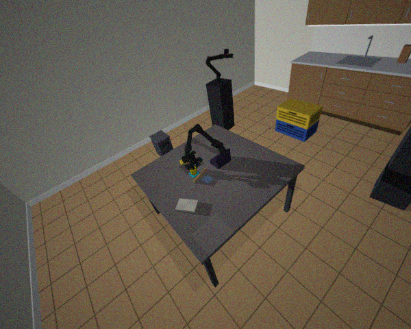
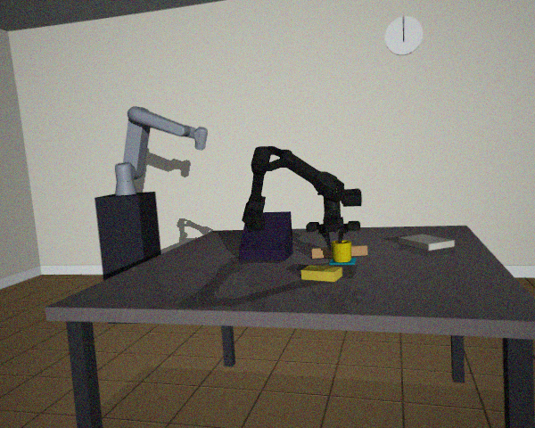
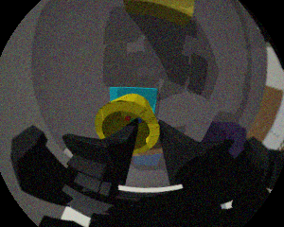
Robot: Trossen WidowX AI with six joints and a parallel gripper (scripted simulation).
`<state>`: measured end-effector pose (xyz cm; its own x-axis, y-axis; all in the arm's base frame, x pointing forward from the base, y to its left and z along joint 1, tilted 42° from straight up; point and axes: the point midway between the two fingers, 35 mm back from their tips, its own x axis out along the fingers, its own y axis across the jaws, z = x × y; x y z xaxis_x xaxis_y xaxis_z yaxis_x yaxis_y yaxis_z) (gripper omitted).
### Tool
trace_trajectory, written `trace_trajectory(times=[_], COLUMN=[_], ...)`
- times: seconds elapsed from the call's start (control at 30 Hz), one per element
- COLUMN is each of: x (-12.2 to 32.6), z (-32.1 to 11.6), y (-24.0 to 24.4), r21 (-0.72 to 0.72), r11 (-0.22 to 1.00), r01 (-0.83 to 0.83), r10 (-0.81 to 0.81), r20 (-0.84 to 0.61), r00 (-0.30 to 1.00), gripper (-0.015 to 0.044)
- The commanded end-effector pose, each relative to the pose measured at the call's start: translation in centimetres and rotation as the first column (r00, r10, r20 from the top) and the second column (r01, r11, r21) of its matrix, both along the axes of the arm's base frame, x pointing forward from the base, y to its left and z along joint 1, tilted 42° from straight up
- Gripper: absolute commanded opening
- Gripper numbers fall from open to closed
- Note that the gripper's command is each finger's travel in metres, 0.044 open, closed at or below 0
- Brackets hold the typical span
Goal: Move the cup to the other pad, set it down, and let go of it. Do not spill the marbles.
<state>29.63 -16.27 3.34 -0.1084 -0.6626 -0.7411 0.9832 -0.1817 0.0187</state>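
The yellow cup (image 1: 193, 171) (image 2: 341, 251) (image 3: 133, 100) stands upright on the teal pad (image 1: 192, 175) (image 2: 352, 261) (image 3: 149, 92). A red marble (image 3: 128, 118) and a blue marble (image 3: 139, 121) show inside it in the wrist view; a finger hides part of the inside. My gripper (image 2: 334, 242) (image 3: 149, 123) is partly open at the cup's rim, one fingertip inside the cup and the other outside, with a gap around the wall. The blue pad (image 1: 207, 179) (image 3: 148, 160) lies bare on the other side of the wooden bar (image 1: 200, 175) (image 2: 359, 251).
A yellow block (image 2: 321, 273) (image 3: 163, 9) lies near the teal pad, on the side away from the bar. A dark purple box (image 1: 220, 158) (image 2: 266, 237) (image 3: 224, 134) stands by the arm's base. A pale flat block (image 1: 187, 205) (image 2: 426, 242) lies farther off on the table.
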Motion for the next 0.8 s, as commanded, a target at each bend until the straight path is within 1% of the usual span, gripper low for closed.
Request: trace_trajectory(times=[0.0, 0.77], x=[0.0, 0.4], z=[0.1, 2.5], y=[0.1, 2.5], r21=[0.0, 0.001], r11=[1.0, 1.0], r01=[0.001, -0.002], r10=[-0.001, 0.002], r20=[0.001, -0.005], r00=[1.0, 1.0], gripper=[0.0147, 0.0147])
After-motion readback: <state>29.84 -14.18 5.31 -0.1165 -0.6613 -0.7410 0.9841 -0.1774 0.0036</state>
